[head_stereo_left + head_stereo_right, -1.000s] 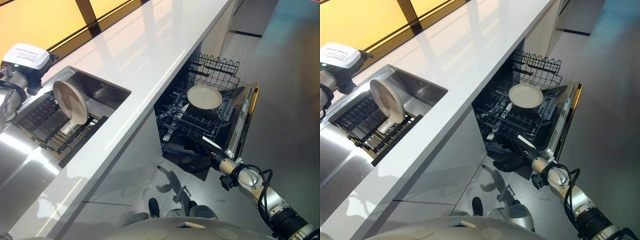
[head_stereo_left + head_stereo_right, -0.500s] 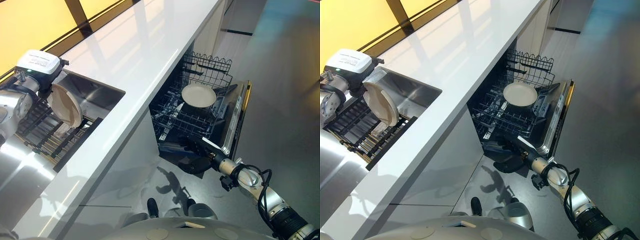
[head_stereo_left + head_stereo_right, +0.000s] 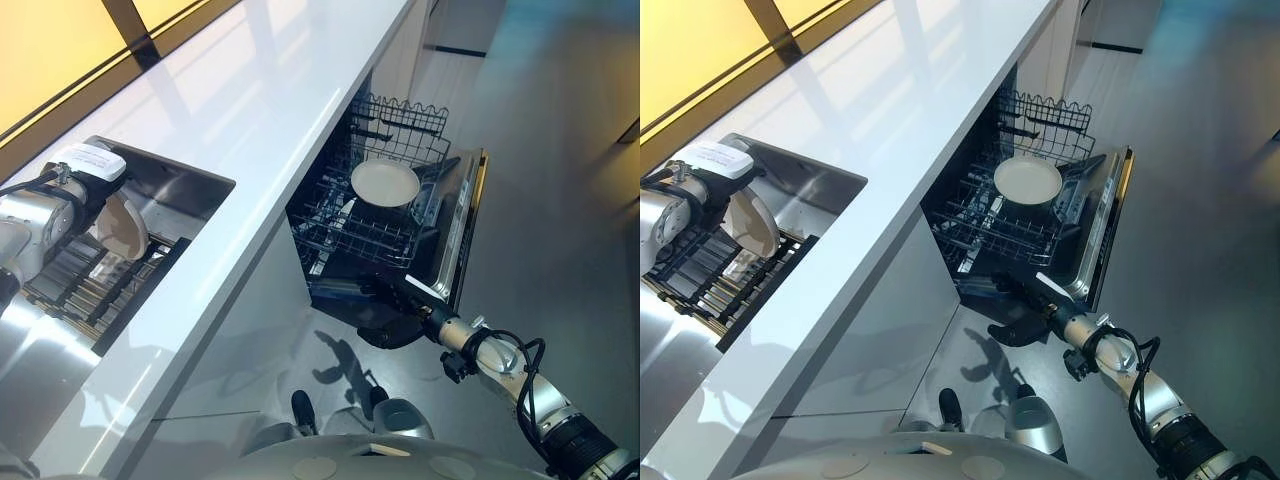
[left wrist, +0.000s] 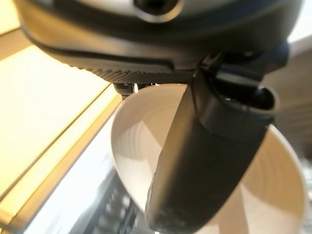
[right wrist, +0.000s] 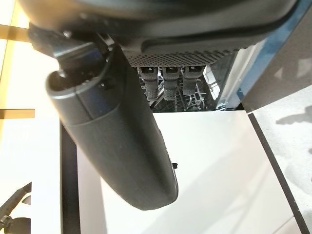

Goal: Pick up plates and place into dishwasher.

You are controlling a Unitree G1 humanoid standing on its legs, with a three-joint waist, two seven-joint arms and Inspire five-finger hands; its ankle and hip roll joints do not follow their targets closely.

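The left hand (image 4: 209, 146) is at the sink (image 3: 190, 180), thumb laid across the face of a pale plate (image 3: 122, 226) and the fingers still open behind it. The plate stands tilted on the dark drying rack (image 3: 95, 285) inside the basin. Compared with a second ago the wrist has come down over the plate's upper edge, but the grasp is not yet made; the lift has not begun, as the plate's lower edge sits at the rack.

A second plate (image 3: 385, 183) already lies in the lower dishwasher rack (image 3: 340, 225), which is pulled out over the open door (image 3: 462, 230).

The right hand (image 3: 1025, 305) hangs low near the door's edge, fingers relaxed, holding nothing.

Judgement: one plate loaded, one about to be grasped.
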